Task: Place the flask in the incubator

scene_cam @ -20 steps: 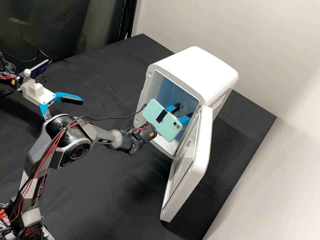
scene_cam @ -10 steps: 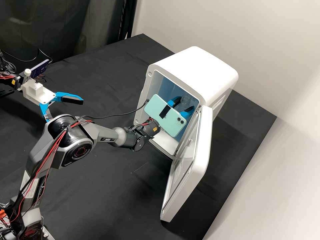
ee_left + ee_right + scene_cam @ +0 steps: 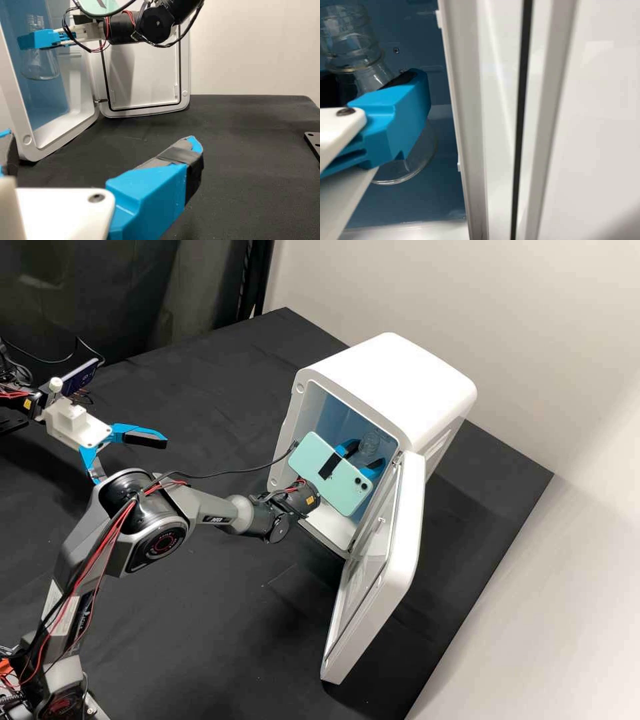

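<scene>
The right gripper [image 3: 361, 457], clenched on the flask [image 3: 371, 440], now sits deeper inside the incubator [image 3: 400, 380]; placing it probably calls for lowering, then release.

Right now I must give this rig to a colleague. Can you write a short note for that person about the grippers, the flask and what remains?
Left gripper: open, holds nothing, over the bench, away from the incubator.
Right gripper: shut on the flask, inside the incubator.
Door: open.
Done: flask brought inside.
Left: the flask appears to hang above the incubator's floor, so lower it, release it, then withdraw the right gripper.
</scene>
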